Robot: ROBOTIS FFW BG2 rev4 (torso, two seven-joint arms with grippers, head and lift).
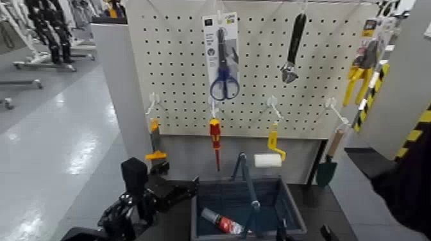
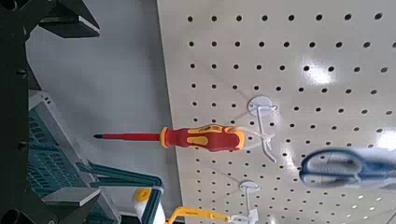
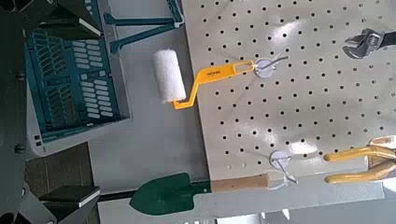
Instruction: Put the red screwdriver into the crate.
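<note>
Black left arm parts lie nearest the camera, low in the head view, reaching forward to the left gripper. Its fingers stand spread, with nothing between them, near the crate's left rim. The right gripper is at the bottom edge of the head view, by the crate's near right corner, spread too and empty.

The screwdriver hangs upright from a white hook on the board, red and yellow handle up, shaft down, above the crate's far left part. The board is pale and pierced with rows of small dark holes; a few glossy highlights show on it in the wrist views.

To either side on the lower hooks hang an orange scraper, a yellow roller with a white sleeve, and a green trowel. Above are scissors on a card, a wrench and yellow-handled pliers.

The crate, blue-grey with handles raised, sits on a dark surface below the board. A red-and-white tube lies in it.

Beyond, the floor is smooth grey, streaked with reflected light. White wheeled frames stand at the far left; black-and-yellow tape edges the right.
</note>
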